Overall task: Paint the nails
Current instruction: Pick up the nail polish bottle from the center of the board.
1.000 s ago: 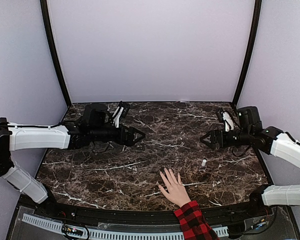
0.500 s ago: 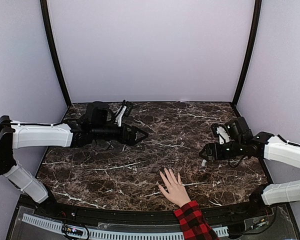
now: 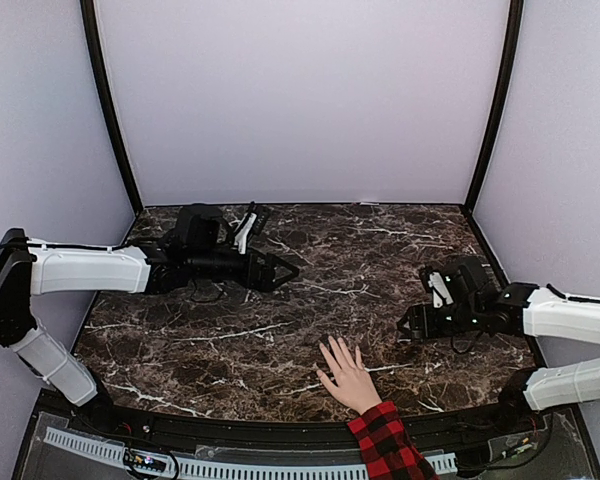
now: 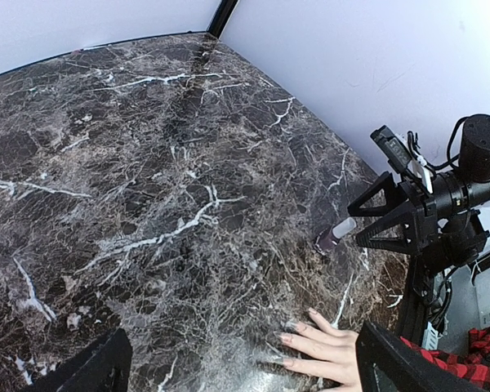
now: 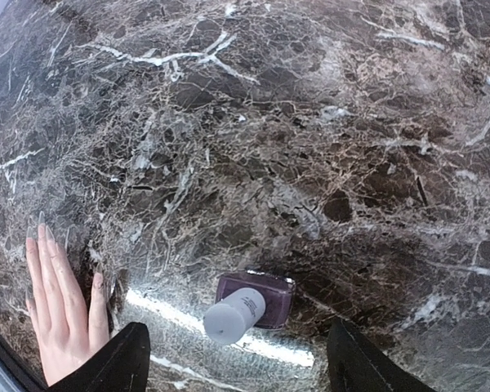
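A light-skinned hand (image 3: 348, 378) with a red-and-black plaid sleeve lies flat at the table's near edge. Its pale nails (image 4: 287, 337) show in the left wrist view, and the hand (image 5: 59, 304) shows again at the lower left of the right wrist view. A small purple polish bottle (image 5: 251, 305) with a white cap stands upright just ahead of the fingertips of my right gripper (image 5: 238, 363). The jaws are apart and touch neither side of it. In the top view the right gripper (image 3: 412, 325) covers the bottle. My left gripper (image 3: 285, 270) hangs open over the table's middle left, holding nothing.
The dark marble table (image 3: 310, 250) is enclosed by pale walls at the back and sides. From the left wrist view the bottle (image 4: 335, 235) stands just in front of the right gripper (image 4: 376, 222), a hand's width beyond the fingertips of the hand.
My right arm has dropped and swung toward the near side, bringing its jaws down close to the polish bottle while they narrowed somewhat. The left gripper has edged slightly to the right.
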You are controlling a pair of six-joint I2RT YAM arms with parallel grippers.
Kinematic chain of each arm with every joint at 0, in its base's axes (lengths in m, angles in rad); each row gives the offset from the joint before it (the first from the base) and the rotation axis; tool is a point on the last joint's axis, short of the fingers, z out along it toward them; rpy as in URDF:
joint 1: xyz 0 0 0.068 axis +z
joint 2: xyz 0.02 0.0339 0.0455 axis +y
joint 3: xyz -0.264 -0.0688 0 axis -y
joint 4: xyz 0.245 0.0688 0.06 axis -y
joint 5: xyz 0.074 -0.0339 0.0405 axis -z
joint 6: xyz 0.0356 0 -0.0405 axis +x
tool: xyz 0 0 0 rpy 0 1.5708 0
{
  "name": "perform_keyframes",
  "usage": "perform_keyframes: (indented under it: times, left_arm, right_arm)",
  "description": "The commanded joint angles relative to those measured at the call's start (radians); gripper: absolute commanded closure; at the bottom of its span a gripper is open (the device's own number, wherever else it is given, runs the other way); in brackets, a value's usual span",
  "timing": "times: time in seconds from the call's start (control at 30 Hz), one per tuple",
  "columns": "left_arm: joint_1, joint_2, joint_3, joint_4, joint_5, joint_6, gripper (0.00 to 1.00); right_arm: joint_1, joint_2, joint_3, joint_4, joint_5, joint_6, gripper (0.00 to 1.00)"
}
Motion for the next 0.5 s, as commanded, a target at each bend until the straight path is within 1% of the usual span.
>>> perform_keyframes:
  times: [0.0, 0.47]
  left_arm:
    - [0.004, -0.012, 0.020, 0.017, 0.008, 0.004, 0.01]
    - [0.004, -0.016, 0.021, 0.009, -0.002, 0.001, 0.01]
  right_arm:
    - [0.022, 0.012, -0.037, 0.100, 0.021, 0.029, 0.27]
    - [0.035, 0.130, -0.055, 0.228, 0.006, 0.006, 0.29]
